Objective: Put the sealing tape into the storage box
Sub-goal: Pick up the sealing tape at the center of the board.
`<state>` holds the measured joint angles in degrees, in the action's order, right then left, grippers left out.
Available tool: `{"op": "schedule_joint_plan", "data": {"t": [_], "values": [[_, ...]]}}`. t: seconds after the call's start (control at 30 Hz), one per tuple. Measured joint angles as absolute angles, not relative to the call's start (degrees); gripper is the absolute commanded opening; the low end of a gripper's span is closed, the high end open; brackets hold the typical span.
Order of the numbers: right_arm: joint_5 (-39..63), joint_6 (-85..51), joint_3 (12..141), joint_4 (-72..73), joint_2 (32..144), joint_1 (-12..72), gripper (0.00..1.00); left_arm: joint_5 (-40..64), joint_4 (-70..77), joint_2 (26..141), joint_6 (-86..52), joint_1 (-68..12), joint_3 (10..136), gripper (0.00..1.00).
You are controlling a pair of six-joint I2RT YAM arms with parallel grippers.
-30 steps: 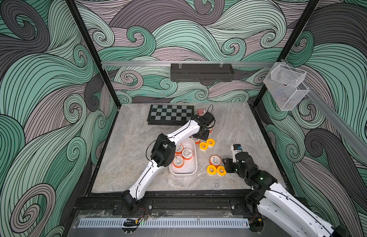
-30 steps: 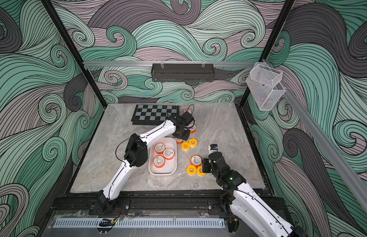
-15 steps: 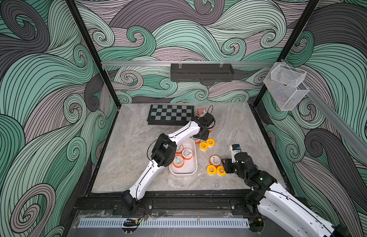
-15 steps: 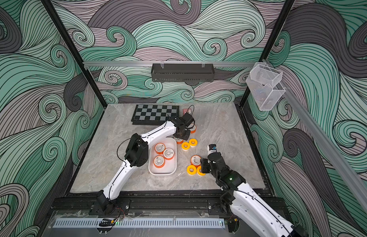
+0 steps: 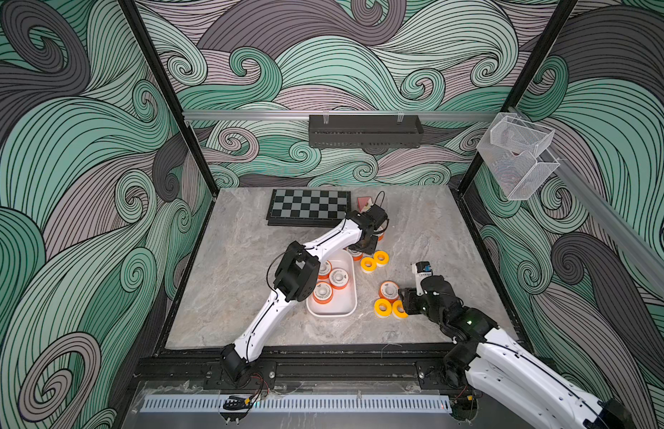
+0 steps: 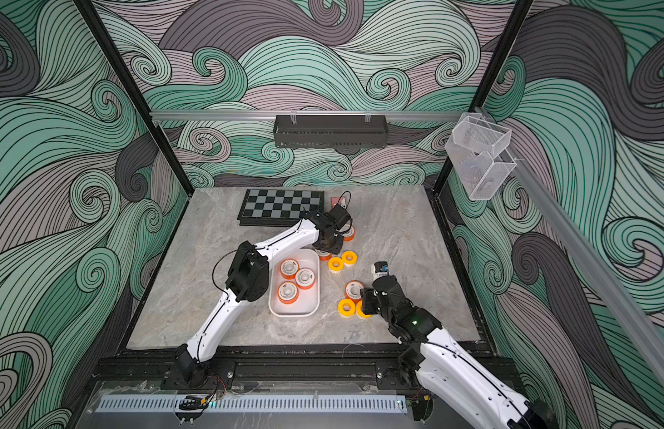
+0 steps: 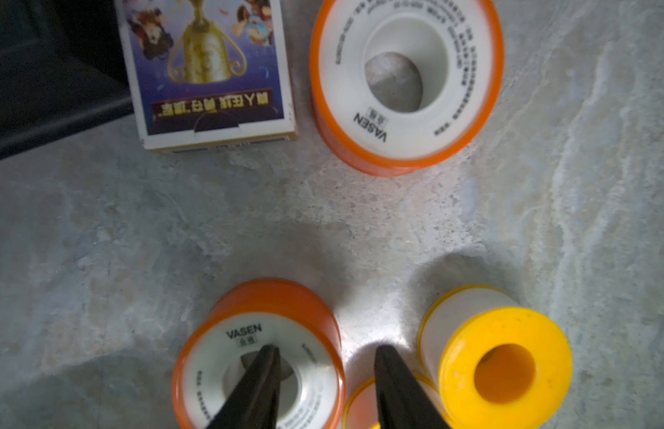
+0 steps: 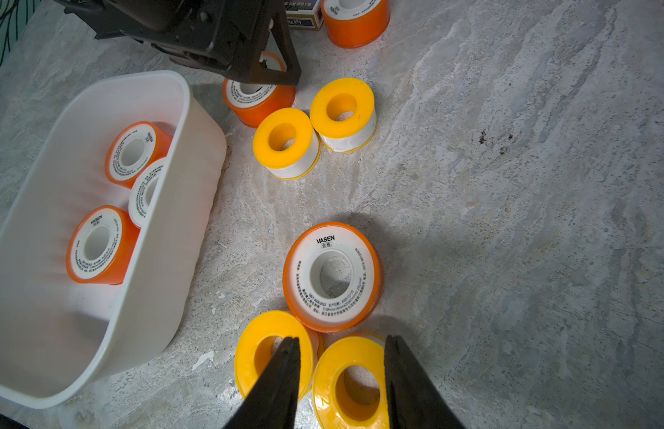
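The white storage box (image 5: 332, 314) (image 8: 137, 78) holds three orange sealing tape spools (image 5: 338, 278). My left gripper (image 7: 326, 349) (image 5: 364, 247) is open above an orange spool (image 7: 256, 334) by the box's far end, one finger over its hole and one outside its rim. A second orange spool (image 7: 404, 81) lies beyond it, and two yellow rings (image 5: 368, 264) lie beside it. My right gripper (image 8: 341, 338) (image 5: 406, 302) is open, its fingers either side of a yellow ring (image 8: 349, 379) on the table. Another yellow ring (image 8: 271, 349) and an orange spool (image 8: 332, 275) touch that ring.
A card pack (image 7: 208, 70) lies by the far orange spool, next to the chessboard (image 5: 308, 206) at the back. A black shelf (image 5: 364, 132) hangs on the back wall and clear mesh baskets (image 5: 516, 156) on the right rail.
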<state>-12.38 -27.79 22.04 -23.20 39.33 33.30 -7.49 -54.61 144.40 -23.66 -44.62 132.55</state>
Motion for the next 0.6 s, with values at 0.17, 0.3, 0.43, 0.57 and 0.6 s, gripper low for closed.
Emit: {"op": "schedule_joint_plan", "data": {"t": [0.17, 0.3, 0.43, 0.57, 0.6], "values": [[-12.6, -27.64, 22.04, -23.09, 39.33, 33.65, 0.42, -8.12, -54.61, 144.4, -23.86, -44.62, 132.49, 0.46], [-12.95, -27.62, 22.04, -22.76, 39.33, 33.89, 0.42, -8.45, -54.57, 144.4, -23.99, -44.62, 132.4, 0.44], [-13.1, -27.62, 22.04, -22.48, 39.33, 34.17, 0.42, -8.6, -54.63, 144.44, -24.01, -44.62, 132.4, 0.44], [-13.28, -27.62, 22.04, -22.41, 39.33, 34.39, 0.42, -8.62, -54.76, 144.44, -24.01, -44.62, 132.4, 0.44], [-13.32, -27.62, 22.04, -22.41, 39.33, 34.48, 0.42, -8.62, -54.83, 144.44, -24.01, -44.62, 132.4, 0.44]]}}
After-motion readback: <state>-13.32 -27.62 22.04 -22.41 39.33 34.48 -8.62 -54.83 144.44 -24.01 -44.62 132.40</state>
